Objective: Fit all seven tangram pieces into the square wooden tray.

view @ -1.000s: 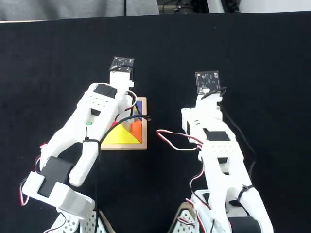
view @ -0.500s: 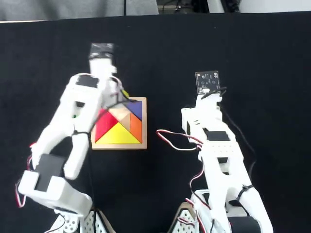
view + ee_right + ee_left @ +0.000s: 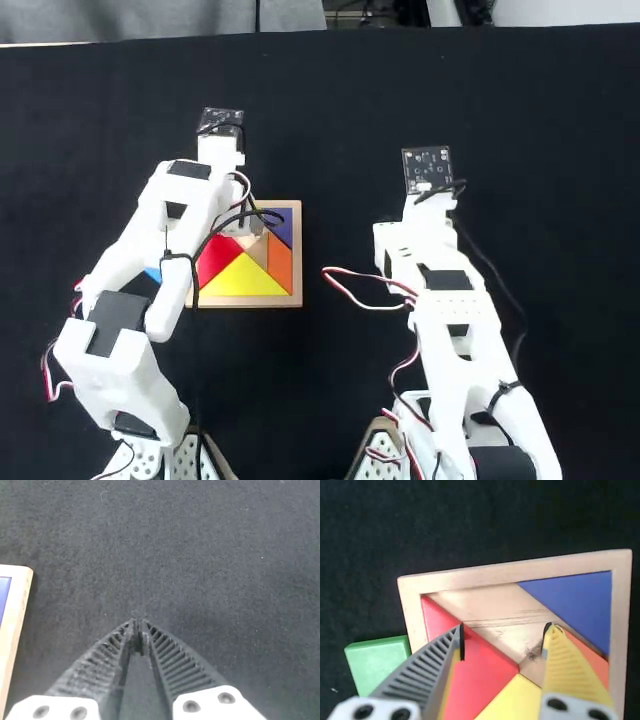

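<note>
- left fingers (image 3: 562, 665) spread wide, gripping nothing. They hang over the square wooden tray (image 3: 510, 571), one tip above the red triangle (image 3: 482, 670), the other above the bare wood gap (image 3: 495, 605)
- blue triangle (image 3: 575, 600), yellow triangle (image 3: 515, 700) and orange piece (image 3: 281, 265) sit in the tray too
- green piece (image 3: 372, 662) lies outside on the tabletop (image 3: 200, 555) — just beside the tray's wall
- right fingers (image 3: 167, 657) clenched together, holding nothing, over the black tabletop near the tray's edge

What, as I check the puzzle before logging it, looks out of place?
A green piece lies on the cloth outside the tray, beside its edge, while bare wood shows inside next to the red piece. The left gripper hovers open over that unfilled spot.
</note>
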You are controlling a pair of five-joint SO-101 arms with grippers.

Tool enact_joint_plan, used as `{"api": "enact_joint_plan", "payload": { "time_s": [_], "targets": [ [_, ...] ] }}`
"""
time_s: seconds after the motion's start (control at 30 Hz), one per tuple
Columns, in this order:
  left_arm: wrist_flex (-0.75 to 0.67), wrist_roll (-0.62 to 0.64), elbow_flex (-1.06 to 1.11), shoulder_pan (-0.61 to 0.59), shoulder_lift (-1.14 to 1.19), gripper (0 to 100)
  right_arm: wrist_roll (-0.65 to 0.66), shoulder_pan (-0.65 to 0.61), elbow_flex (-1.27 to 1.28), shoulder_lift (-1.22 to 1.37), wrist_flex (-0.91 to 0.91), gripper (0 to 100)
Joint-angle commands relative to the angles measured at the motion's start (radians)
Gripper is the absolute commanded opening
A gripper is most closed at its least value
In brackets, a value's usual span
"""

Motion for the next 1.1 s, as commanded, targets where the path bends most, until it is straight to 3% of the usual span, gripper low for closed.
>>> {"api": "enact_joint_plan", "payload": {
  "time_s": [0.0,0.2,0.4,0.63,1.07],
  "targets": [
    [0.000,-0.021,-0.031,0.019,-0.005,26,0.011,0.012,-0.027,-0.044,-0.023,1.1],
    [0.026,-0.018,-0.056,0.008,-0.014,26,0.011,0.012,-0.027,-0.044,-0.023,1.1],
    [0.137,-0.021,-0.170,-0.087,-0.097,26,0.011,0.012,-0.027,-0.044,-0.023,1.1],
    [0.287,-0.213,-0.275,-0.271,-0.175,27,0.011,0.012,-0.027,-0.044,-0.023,1.1],
    [0.213,-0.190,-0.194,-0.335,0.037,35,0.011,0.012,-0.027,-0.044,-0.023,1.1]
  ]
}}
